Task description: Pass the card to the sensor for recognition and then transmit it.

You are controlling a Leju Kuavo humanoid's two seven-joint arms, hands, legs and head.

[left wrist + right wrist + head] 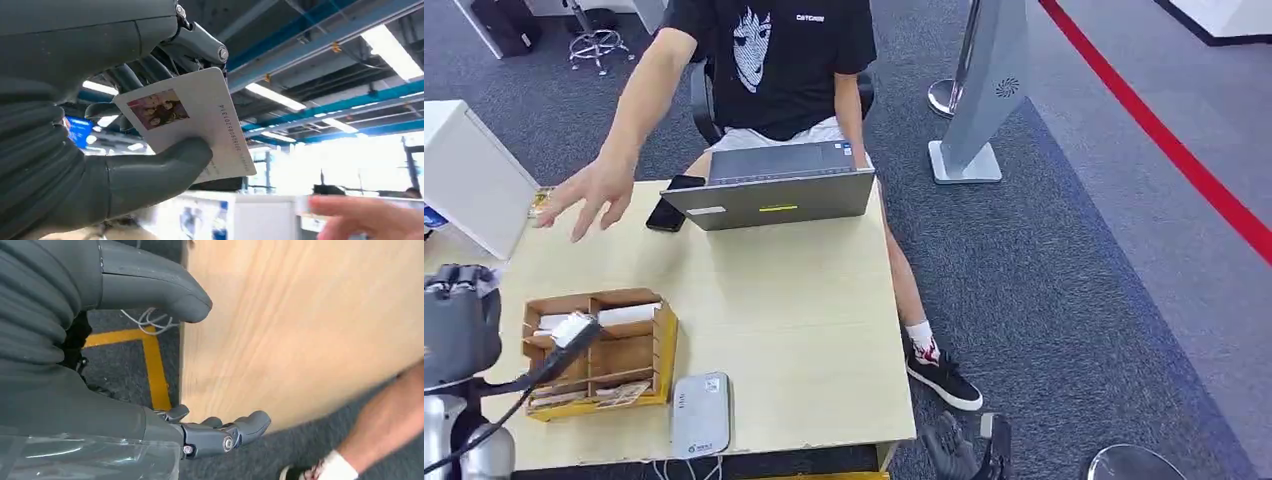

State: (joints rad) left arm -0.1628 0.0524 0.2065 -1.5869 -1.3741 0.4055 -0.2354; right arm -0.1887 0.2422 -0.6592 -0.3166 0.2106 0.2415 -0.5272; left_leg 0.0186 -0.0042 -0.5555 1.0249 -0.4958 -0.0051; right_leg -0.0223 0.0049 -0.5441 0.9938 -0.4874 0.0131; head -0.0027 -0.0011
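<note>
Pinching the white card [192,125] between its thick thumb and darker fingers [127,77], the left hand [75,150] holds it raised above the desk [794,300], while the right hand [150,355] hangs with fingers apart, holding nothing, beside the desk edge.

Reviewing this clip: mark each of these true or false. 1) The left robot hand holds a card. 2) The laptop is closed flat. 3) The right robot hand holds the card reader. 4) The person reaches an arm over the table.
1) True: the left robot hand grips a card.
2) False: the laptop stands open.
3) False: the right robot hand holds nothing; the card reader lies on the table.
4) True: the person's hand hovers above it.
</note>
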